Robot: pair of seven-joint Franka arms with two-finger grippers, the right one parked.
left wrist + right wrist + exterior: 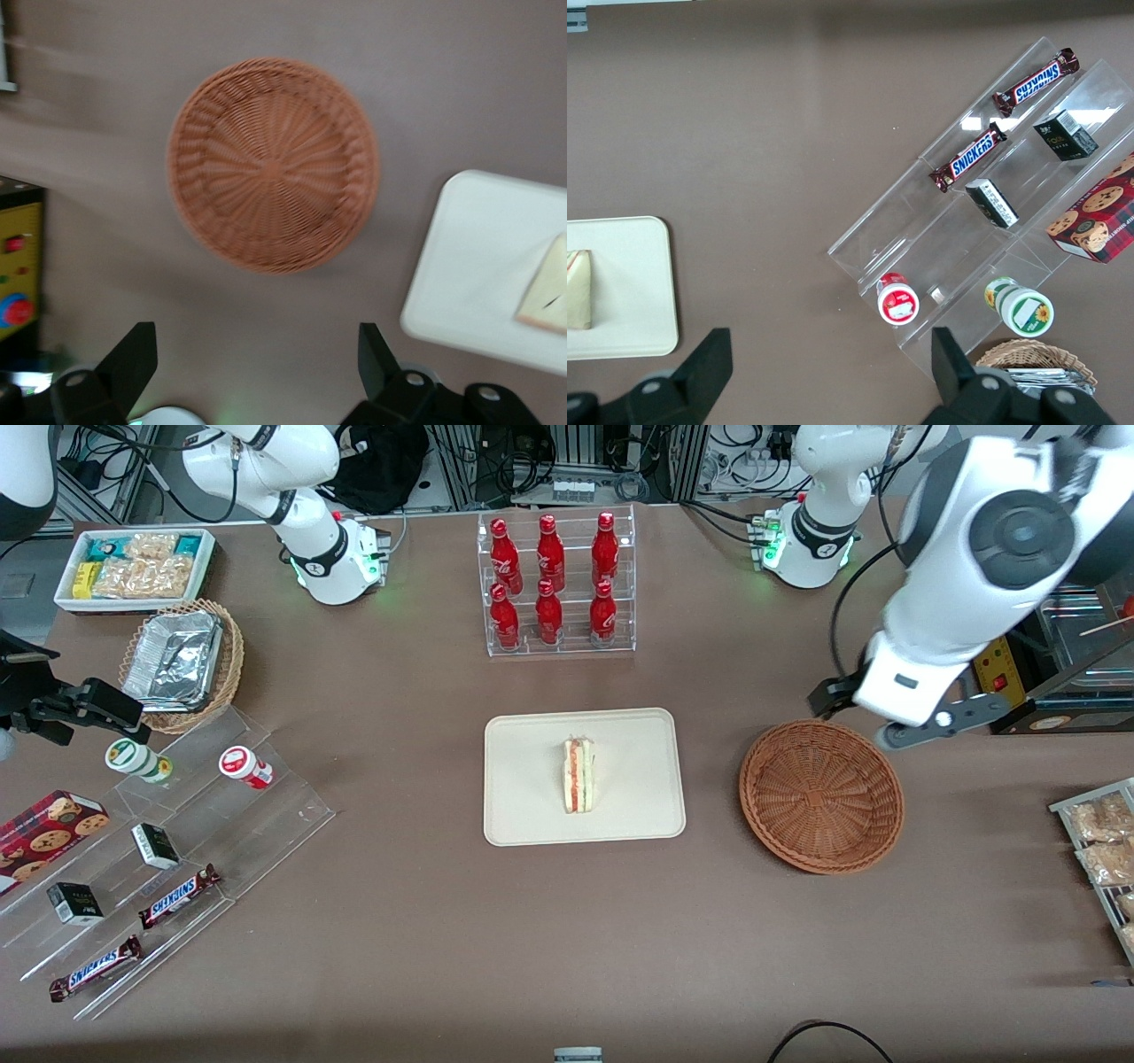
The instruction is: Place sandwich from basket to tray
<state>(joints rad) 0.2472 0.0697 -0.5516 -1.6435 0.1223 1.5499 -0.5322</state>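
My gripper (257,372) hangs in the air above the table, fingers (131,359) spread wide with nothing between them, up over the edge of the wicker basket (821,795) that lies nearer to the front camera. The basket sits bare (reddish-brown weave showing all the way round). The sandwich (578,774) lies on the cream tray (532,815), filling stripe up, and the tray sits beside the basket, well apart from me.
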